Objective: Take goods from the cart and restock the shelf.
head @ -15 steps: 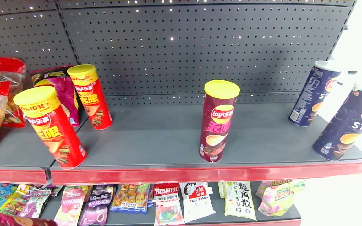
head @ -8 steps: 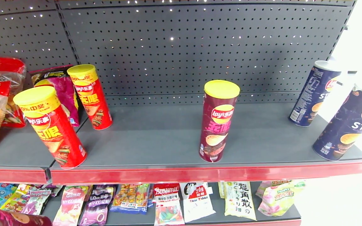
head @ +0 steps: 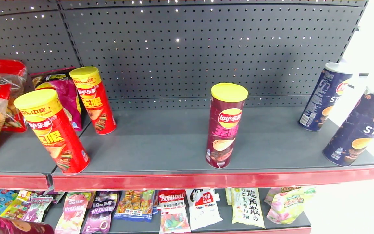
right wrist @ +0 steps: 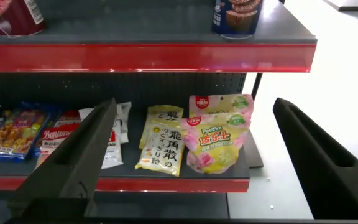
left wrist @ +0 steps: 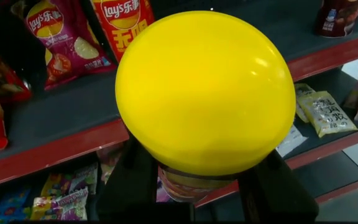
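Note:
My left gripper [left wrist: 197,186] is shut on a crisp can with a yellow lid [left wrist: 205,90]; a dark finger [left wrist: 126,186] presses each side of it. The can's maroon body [head: 11,226] pokes into the head view's lower left corner, below the upper shelf [head: 187,180]. It is held in front of the shelf's red front edge [left wrist: 73,146], near a red can and a magenta crisp bag. My right gripper [right wrist: 194,106] is open with nothing between its fingers, low in front of the lower shelf [right wrist: 166,183].
On the upper shelf stand two red cans [head: 52,131] [head: 93,100] at left, a maroon can [head: 225,125] in the middle and two blue cans [head: 325,97] [head: 359,125] at right, with bare room between. Snack bags [head: 174,211] line the lower shelf.
The held maroon can at the head view's lower left corner has slid slightly to the left. Everything on the shelves stands as before.

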{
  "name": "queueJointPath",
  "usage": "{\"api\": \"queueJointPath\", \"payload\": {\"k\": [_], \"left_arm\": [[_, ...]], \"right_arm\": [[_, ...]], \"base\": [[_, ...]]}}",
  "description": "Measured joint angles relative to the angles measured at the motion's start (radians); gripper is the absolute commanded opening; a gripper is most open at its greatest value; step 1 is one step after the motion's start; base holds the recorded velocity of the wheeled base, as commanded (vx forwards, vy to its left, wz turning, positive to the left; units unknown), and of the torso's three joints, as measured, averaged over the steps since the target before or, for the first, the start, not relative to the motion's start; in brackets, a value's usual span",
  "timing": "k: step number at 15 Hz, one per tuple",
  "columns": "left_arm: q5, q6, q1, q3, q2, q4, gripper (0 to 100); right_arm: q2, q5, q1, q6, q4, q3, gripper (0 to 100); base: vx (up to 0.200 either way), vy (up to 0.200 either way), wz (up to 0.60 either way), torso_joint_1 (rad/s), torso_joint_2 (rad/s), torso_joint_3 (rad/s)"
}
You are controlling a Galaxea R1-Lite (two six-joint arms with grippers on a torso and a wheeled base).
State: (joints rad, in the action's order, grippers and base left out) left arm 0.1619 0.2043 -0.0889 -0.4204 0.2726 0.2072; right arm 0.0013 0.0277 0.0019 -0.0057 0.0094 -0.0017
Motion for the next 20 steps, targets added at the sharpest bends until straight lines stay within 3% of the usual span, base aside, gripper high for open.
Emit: {"api": "queueJointPath", "payload": {"k": [5, 17, 20], "left_arm": [[0.002, -0.006, -0.001, 0.004, 0.001, -0.001, 0], [0.002, -0.006, -0.002, -0.059, 0.03, -0.004, 0], [0.027, -0.028, -0.002, -0.123, 0.119, -0.036, 0]], "right_arm": [[0.0, 0.001, 0.001, 0.0, 0.0, 0.0, 100], [0.0, 0.001, 0.001, 0.001, 0.0, 0.0, 100], [-0.001, 0.0, 0.0, 0.005, 0.0, 0.0, 100]], "base": [[0.0, 0.0, -0.6, 0.007, 0.0, 0.002], [0.0, 0.0, 0.0, 0.0, 0.0, 0.0], [0.0, 0.0, 0.0, 0.0, 0.0, 0.0]]}}
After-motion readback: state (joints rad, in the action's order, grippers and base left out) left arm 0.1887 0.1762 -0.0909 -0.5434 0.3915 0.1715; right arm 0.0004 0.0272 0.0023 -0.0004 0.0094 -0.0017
